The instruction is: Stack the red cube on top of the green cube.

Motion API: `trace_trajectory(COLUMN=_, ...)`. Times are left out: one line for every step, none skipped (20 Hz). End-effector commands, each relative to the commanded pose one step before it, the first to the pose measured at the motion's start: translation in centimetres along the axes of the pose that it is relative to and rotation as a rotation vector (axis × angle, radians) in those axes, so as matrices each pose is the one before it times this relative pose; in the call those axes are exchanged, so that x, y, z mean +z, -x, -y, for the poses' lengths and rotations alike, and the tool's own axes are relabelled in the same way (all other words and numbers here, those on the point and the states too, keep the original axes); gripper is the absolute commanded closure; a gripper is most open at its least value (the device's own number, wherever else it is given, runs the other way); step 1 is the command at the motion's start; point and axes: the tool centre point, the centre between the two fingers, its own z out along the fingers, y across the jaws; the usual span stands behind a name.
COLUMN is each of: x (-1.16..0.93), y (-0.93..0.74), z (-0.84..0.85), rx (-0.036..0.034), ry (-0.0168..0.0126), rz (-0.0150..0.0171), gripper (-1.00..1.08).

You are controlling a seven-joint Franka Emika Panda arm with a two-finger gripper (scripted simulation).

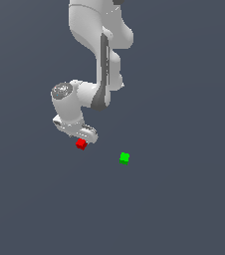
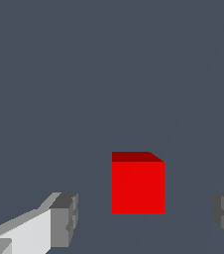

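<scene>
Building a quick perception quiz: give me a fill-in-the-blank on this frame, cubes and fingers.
1. The cube seen between the fingers in the wrist view is ____.
2. The gripper is ____, with a gap on each side of the red cube.
3. In the exterior view, the green cube lies toward that view's ____ of the red cube.

Missing words: red; open; right

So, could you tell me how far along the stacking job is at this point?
Early stage. Done: the gripper has reached the small bright red cube, its fingers open on either side with gaps showing. In hand: the grasp, since nothing is clamped yet. Left: closing, lifting, carrying across and setting it on the small bright green cube, which sits apart toward the exterior view's right with nothing on it.
</scene>
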Motion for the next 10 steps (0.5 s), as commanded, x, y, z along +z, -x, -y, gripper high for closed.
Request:
trace_trajectory(x=0.255, y=0.015, z=0.039, rx=-0.00055, ry=-0.00012, rz=0.0001, gripper=-0.92)
trace_trajectory(x=0.238, y=0.009, z=0.006, rx=0.0, ry=0.0, rz=0.0, gripper=-0.92)
trace_trajectory(x=0.294, y=0.009, z=-0.029, rx=0.00059, ry=-0.00032, rz=-0.00014, gripper=-0.92)
trace_trajectory(x=0.37, y=0.015, z=0.009, rx=0.0, ry=0.0, rz=0.0, gripper=-0.92)
trace_trajectory(x=0.425, y=0.016, z=-0.026, rx=0.0006, ry=-0.00031, rz=-0.00014, gripper=-0.92)
trace_trajectory(x=0.498, y=0.022, z=0.012, rx=0.0, ry=0.0, rz=0.0, gripper=-0.92)
trace_trajectory(x=0.548, y=0.02, z=-0.024, rx=0.0006, ry=-0.0003, rz=-0.00014, gripper=-0.92)
trace_trajectory(x=0.545, y=0.02, z=0.013, rx=0.0, ry=0.0, rz=0.0, gripper=-0.92)
trace_trajectory(x=0.464, y=0.009, z=-0.025, rx=0.00059, ry=-0.00032, rz=-0.00015, gripper=-0.92)
trace_trajectory(x=0.403, y=0.003, z=0.01, rx=0.0, ry=0.0, rz=0.0, gripper=-0.92)
